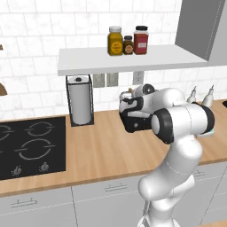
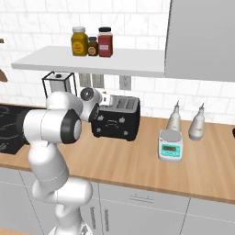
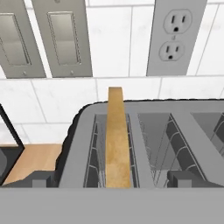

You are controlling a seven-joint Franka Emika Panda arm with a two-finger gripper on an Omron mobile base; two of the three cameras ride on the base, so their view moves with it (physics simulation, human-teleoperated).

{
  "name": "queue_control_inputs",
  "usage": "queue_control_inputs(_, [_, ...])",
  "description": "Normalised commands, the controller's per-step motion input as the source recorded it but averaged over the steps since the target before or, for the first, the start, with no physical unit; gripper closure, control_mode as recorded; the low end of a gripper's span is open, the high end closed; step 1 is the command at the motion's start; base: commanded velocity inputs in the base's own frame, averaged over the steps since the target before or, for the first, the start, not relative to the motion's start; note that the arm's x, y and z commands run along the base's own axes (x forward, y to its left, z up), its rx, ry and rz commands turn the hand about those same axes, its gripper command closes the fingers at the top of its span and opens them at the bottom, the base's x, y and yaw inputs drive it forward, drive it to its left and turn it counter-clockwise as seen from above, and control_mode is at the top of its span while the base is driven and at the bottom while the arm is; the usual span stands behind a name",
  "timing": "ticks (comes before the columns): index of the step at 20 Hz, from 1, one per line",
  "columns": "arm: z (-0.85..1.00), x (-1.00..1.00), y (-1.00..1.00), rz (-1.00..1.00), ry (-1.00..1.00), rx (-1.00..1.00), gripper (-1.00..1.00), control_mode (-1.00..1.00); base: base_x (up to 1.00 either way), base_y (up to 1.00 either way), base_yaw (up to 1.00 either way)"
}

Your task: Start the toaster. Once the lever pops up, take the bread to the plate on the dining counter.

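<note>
Gripper sits low over the toaster, fingers spread wide, one tip at each side of the hand view, the bread between them. Not touching the bread as far as the view shows.

Bread stands upright, edge-on, in the left slot of the toaster as the hand view shows it, top crust rising above the slot rim. The slot beside it shows bare wire guides.

From the base views: the toaster is a black box on the wood counter, against the tiled wall. The arm's wrist is at its left end in the right base view and covers much of it in the left base view.

To the right of the toaster, a small kitchen scale, then two pale bottles near the wall. To the left, a paper towel roll in a black wire stand, and a black stove top set into the counter.

Behind the toaster, two switch plates and a wall outlet. Above, a white shelf carries three jars.
</note>
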Motion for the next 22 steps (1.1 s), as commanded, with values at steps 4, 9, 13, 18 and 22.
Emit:
queue_control_inputs(4, [-0.04,0.0,0.0,0.0,0.02,0.0,-1.0,-1.0,0.0,0.0,0.0])
queue_control_inputs(9, [0.0,0.0,0.0,0.0,0.0,0.0,1.0,-1.0,0.0,0.0,0.0])
queue_control_inputs(13, [0.0,0.0,0.0,0.0,0.0,0.0,1.0,-1.0,0.0,0.0,0.0])
queue_control_inputs(18, [0.0,0.0,0.0,0.0,0.0,0.0,1.0,-1.0,0.0,0.0,0.0])
queue_control_inputs(22, [0.0,0.0,0.0,0.0,0.0,0.0,1.0,-1.0,0.0,0.0,0.0])
